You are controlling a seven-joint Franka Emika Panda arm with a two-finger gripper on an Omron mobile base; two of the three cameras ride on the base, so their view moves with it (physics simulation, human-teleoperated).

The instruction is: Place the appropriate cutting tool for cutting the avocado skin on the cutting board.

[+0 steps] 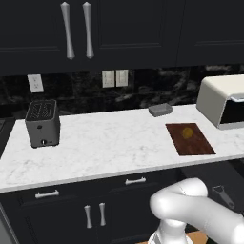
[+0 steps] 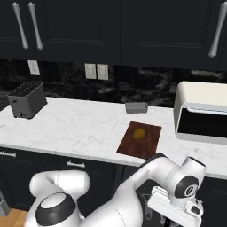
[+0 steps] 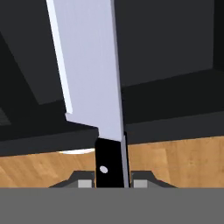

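Observation:
My gripper [image 3: 113, 183] is shut on the black handle of a knife [image 3: 89, 65], whose broad silver blade runs up the middle of the hand view. The hand hangs below counter height, in front of the dark lower cabinets and over a wooden floor. On the white marble counter lies the dark reddish-brown cutting board [image 1: 193, 143] [image 2: 146, 144], with a small yellow-brown avocado [image 1: 187, 133] [image 2: 139, 133] on its far half. The board sits above and apart from the hand.
A small grey block [image 1: 160, 110] [image 2: 136, 107] lies behind the board. A white toaster oven [image 1: 221, 100] [image 2: 201, 111] stands to the board's right and a dark toaster [image 1: 43, 123] [image 2: 27, 99] far left. A small grey utensil [image 1: 223, 195] shows in the dark space under the counter.

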